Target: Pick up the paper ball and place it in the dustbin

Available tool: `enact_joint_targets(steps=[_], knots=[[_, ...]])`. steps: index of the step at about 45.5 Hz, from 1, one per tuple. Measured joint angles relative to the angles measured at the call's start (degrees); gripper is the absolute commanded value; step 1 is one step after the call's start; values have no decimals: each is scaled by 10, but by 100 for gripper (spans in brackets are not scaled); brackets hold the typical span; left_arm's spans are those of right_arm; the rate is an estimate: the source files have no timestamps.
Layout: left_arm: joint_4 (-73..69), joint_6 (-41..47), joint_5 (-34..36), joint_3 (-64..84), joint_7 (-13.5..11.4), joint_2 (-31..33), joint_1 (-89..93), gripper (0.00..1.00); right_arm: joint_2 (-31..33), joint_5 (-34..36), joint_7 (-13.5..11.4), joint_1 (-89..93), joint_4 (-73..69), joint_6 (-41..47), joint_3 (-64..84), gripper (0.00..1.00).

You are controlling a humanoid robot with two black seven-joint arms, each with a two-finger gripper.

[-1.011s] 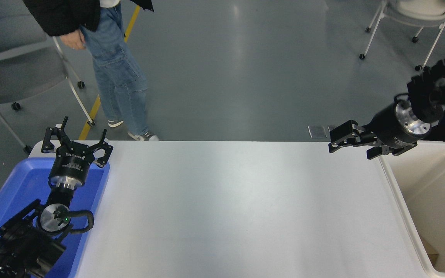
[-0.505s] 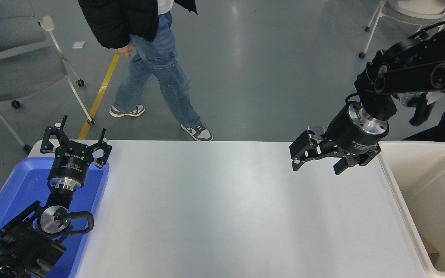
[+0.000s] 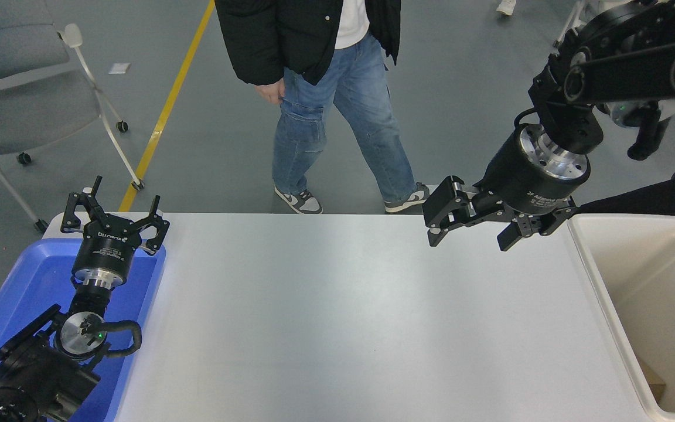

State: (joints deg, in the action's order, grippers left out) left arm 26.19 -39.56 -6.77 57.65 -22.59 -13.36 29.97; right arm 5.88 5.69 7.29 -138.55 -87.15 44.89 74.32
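Note:
The dustbin (image 3: pixel 604 319), a cream-white tub, stands at the table's right end. A tan-brown scrap (image 3: pixel 653 382) lies in its near bottom corner, half hidden by the rim; I cannot tell if it is the paper ball. No paper ball shows on the table. My right gripper (image 3: pixel 469 236) is open and empty. It hangs above the table's far edge, just left of the dustbin, pointing left and down. My left gripper (image 3: pixel 116 212) is open and empty, parked over the blue tray at the lower left.
A shallow blue tray (image 3: pixel 18 281) lies at the table's left end. A person (image 3: pixel 337 99) in jeans and a black jacket stands at the far side, near the middle. A grey chair (image 3: pixel 21 111) stands on the floor at the far left.
My right gripper has swung left from the dustbin's far corner to above the table's far edge, staying open. The person has walked from the far left to the middle.

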Motion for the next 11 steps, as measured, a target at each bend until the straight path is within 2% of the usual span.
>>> enact_joint_targets(steps=[11], knots=[[0,0,0,0,0,0,0,100,8,9,0,-10,-7,1,17,100]])
